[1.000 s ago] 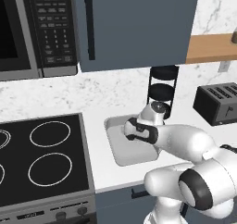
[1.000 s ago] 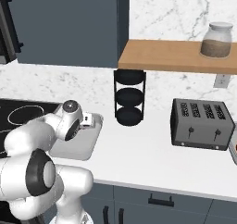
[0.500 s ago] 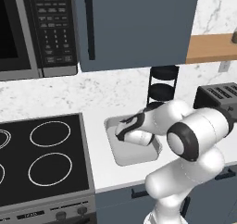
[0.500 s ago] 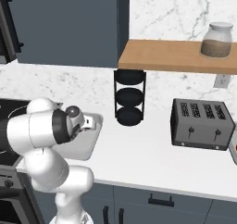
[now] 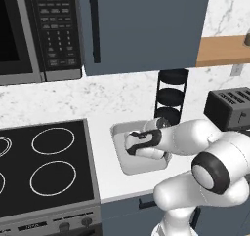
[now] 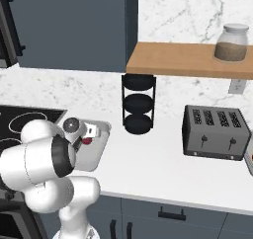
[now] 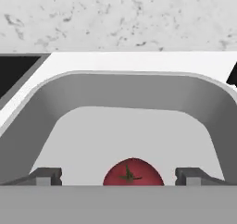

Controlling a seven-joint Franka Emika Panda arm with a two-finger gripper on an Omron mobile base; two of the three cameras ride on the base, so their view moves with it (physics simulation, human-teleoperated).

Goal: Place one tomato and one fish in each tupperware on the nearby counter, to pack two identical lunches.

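Note:
A light-grey tupperware point(image 7: 55, 107) sits on the white counter point(image 6: 158, 164) beside the stove; it also shows as the tupperware point(image 5: 120, 132) and the tupperware point(image 6: 98, 153). A red tomato point(image 7: 133, 172) lies on its floor, seen from the right as the tomato point(image 6: 87, 140). My gripper point(image 7: 121, 177) hangs low over the tub, open, with the fingertips point(image 7: 47, 176) standing apart from the tomato on either side. From the left base view my hand point(image 5: 141, 145) covers the tub's middle. The fish is out of view.
A black stove point(image 5: 44, 167) borders the tub on the left, with a microwave point(image 5: 29, 30) above it. A black three-tier rack point(image 6: 138, 104) stands just behind the tub. A toaster point(image 6: 212, 132) sits further right under a wooden shelf point(image 6: 173, 58) bearing a jar point(image 6: 232, 43).
The fingers have spread wide and let go of the tomato, which now rests in the tub. The arm's elbow has swung lower and closer to the cameras.

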